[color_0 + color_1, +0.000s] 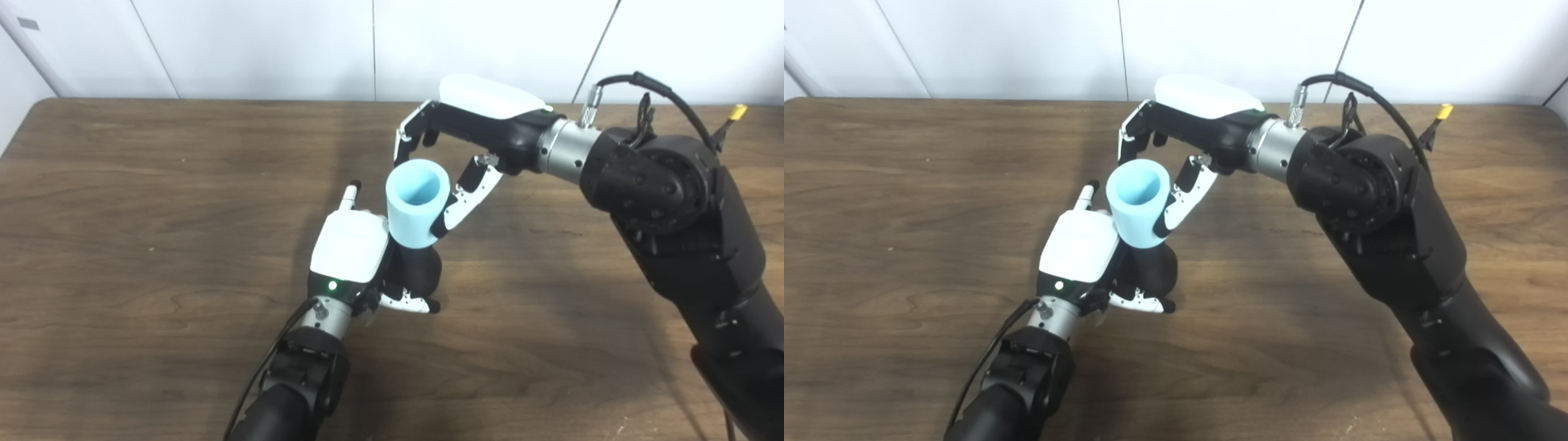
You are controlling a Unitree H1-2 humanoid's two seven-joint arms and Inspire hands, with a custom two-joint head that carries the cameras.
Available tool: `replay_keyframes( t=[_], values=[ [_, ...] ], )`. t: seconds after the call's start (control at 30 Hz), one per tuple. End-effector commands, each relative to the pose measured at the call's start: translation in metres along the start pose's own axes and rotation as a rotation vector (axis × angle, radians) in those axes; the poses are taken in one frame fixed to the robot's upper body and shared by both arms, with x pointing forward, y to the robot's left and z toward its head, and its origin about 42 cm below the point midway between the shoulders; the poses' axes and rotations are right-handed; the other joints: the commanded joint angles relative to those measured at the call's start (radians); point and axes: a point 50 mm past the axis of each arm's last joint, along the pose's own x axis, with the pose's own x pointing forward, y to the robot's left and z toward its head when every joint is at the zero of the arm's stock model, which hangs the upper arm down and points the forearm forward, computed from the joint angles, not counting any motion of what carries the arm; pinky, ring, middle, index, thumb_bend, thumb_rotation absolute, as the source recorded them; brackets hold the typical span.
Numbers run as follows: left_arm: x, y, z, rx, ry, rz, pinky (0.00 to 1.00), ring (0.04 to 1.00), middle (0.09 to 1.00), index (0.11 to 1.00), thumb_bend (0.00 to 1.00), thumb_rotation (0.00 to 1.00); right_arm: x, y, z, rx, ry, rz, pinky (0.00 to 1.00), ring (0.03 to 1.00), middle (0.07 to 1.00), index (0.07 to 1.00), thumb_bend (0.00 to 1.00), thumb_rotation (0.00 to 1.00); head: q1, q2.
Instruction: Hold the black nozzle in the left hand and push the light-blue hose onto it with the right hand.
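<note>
One wooden table (pixel 153 214) carries the work, with two robot arms entering from the near edge. Items of the task counted: one black nozzle (pixel 422 266) and one light-blue hose (pixel 416 205); nothing else lies loose on the table top in view. The left hand (pixel 358 257) sits at the centre of the table with its fingers wrapped round the black nozzle, which stands roughly upright beside the hand's white back cover; a green lamp is lit on that hand near the wrist, and one finger points away from the camera. The hose is a short, wide tube with its open mouth facing up and toward the cameras. Its lower end sits on top of the nozzle and covers the nozzle's upper part; how far it is seated cannot be judged. The right hand (pixel 456 159) reaches in from the right and above, clasping the hose, fingers (pixel 404 138) on the far side and thumb (pixel 462 202) on the near right side, both touching its wall.
</note>
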Motion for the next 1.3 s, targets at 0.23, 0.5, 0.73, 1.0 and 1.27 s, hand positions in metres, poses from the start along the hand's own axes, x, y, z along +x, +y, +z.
replay_keyframes(
  t=[0.23,0.5,0.73,1.0,1.27],
  values=[
    [-0.003,-0.004,0.009,0.008,-0.030,-0.022,1.00,0.633,0.520,0.466,0.52,0.00,-0.001,-0.017,0.002,-0.038,-0.003,-0.049,0.67,0.722,0.654,0.482,0.52,0.13,0.004,0.003],
    [-0.004,-0.003,0.008,0.009,-0.032,-0.023,1.00,0.634,0.521,0.466,0.52,0.00,-0.001,-0.016,-0.008,-0.031,0.029,-0.039,0.69,0.735,0.664,0.482,0.52,0.13,0.005,0.004],
    [-0.005,-0.003,0.008,0.013,-0.032,-0.020,1.00,0.634,0.517,0.468,0.52,0.00,0.002,-0.012,-0.019,-0.011,0.046,-0.036,0.70,0.724,0.652,0.482,0.52,0.13,0.004,0.006],
    [-0.006,-0.003,0.007,0.009,-0.031,-0.022,1.00,0.632,0.510,0.473,0.52,0.00,0.006,-0.009,-0.027,-0.004,0.054,-0.031,0.68,0.701,0.639,0.482,0.52,0.13,0.004,0.007],
    [-0.005,-0.003,0.007,0.009,-0.032,-0.020,1.00,0.628,0.510,0.473,0.52,0.00,0.003,-0.007,-0.021,-0.016,0.025,-0.049,0.69,0.705,0.635,0.483,0.52,0.14,0.003,0.008]
  ],
)
